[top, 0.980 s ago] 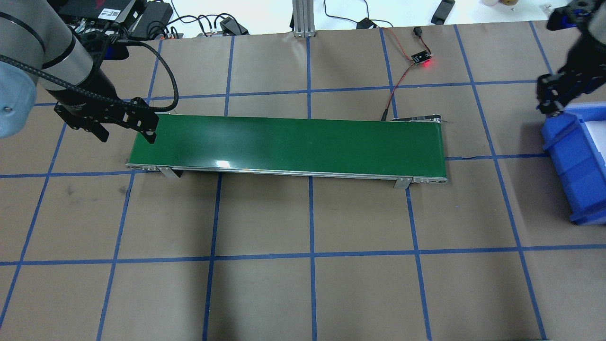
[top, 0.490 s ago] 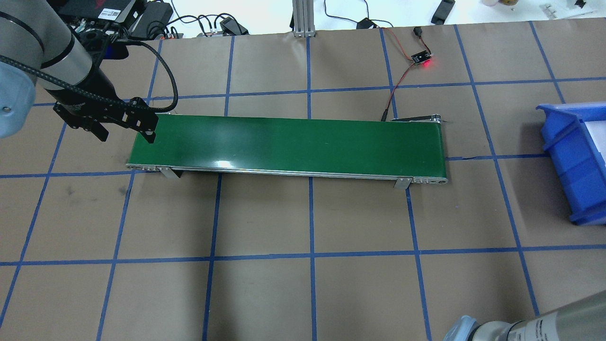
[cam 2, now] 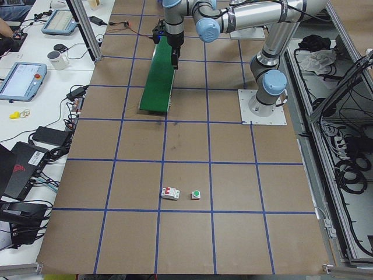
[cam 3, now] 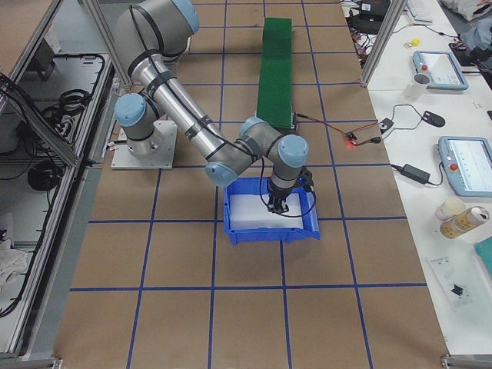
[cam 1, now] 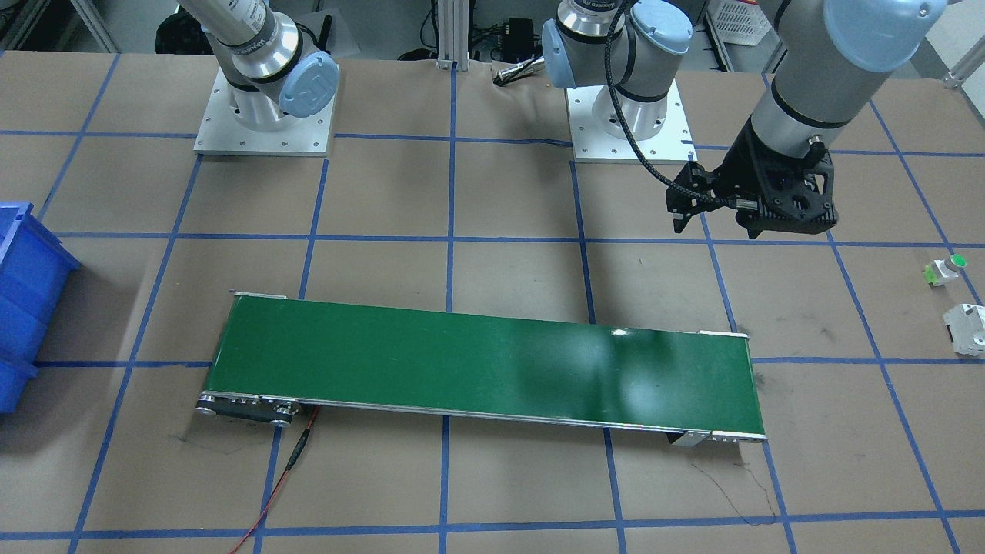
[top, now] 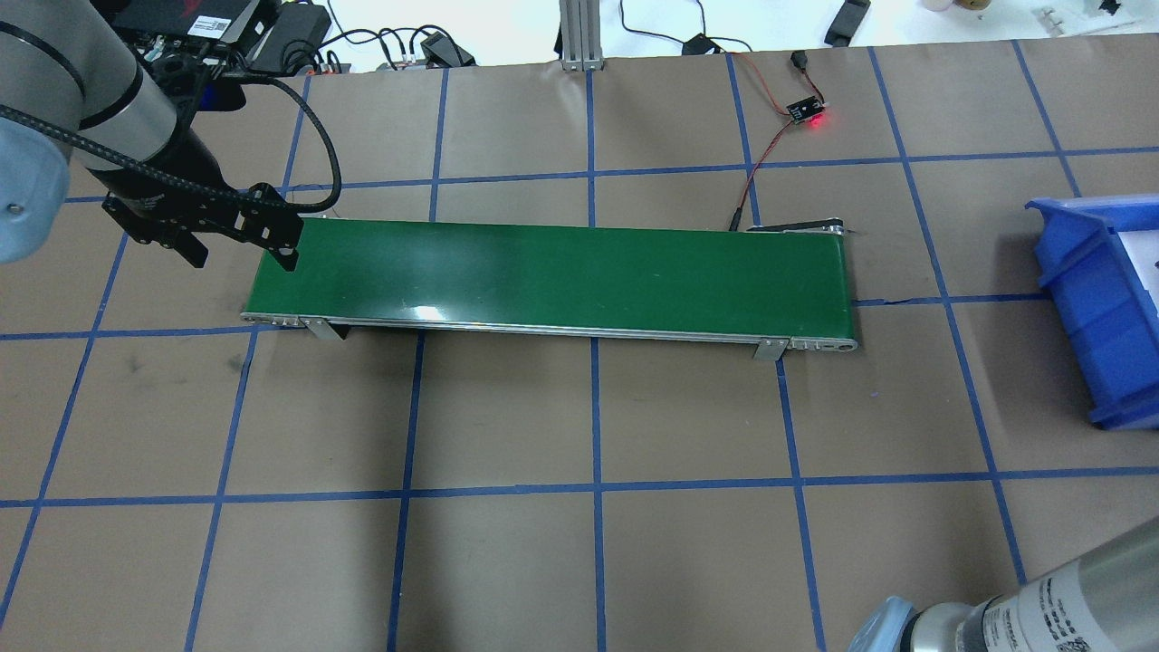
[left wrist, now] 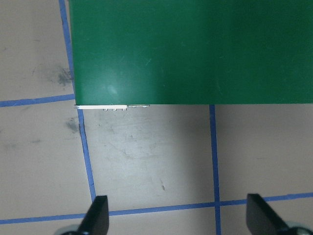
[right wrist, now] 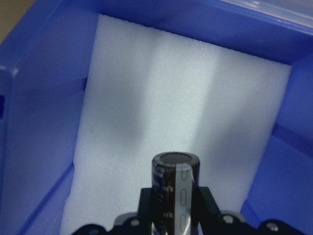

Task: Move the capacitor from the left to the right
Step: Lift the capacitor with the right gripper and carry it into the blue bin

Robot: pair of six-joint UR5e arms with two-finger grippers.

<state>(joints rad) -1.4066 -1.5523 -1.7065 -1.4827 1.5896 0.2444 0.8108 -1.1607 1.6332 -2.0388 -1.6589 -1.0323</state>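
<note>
Right arm pose: I reach out from my base across the table (top: 579,561), elbow bent, with the wrist turned straight down over the blue bin (cam 3: 269,231).
Right pincer (cam 3: 275,206): clenched on the capacitor (right wrist: 175,188) — one finger pressed on either side of its body.
Capacitor's look: a dark cylinder with a pale stripe of dash marks down its side. It stands out past my fingertips, its flat dark end pointed sideways.
Capacitor's place: inside the bin's walls, over the white foam pad (right wrist: 161,93), toward the pad's near edge in my right wrist view. I cannot tell whether it touches the foam.
Left arm pose: I come down from above beside the left end of the conveyor belt (top: 561,272), wrist angled downward.
Left pincer (left wrist: 178,218): released — fingers spread wide, with only bare table between them and the belt's corner just ahead.
Far left of the table: a white switch part (cam 2: 170,193) and a green-capped button (cam 2: 196,195) lie side by side, well apart from the belt and from both pincers.
</note>
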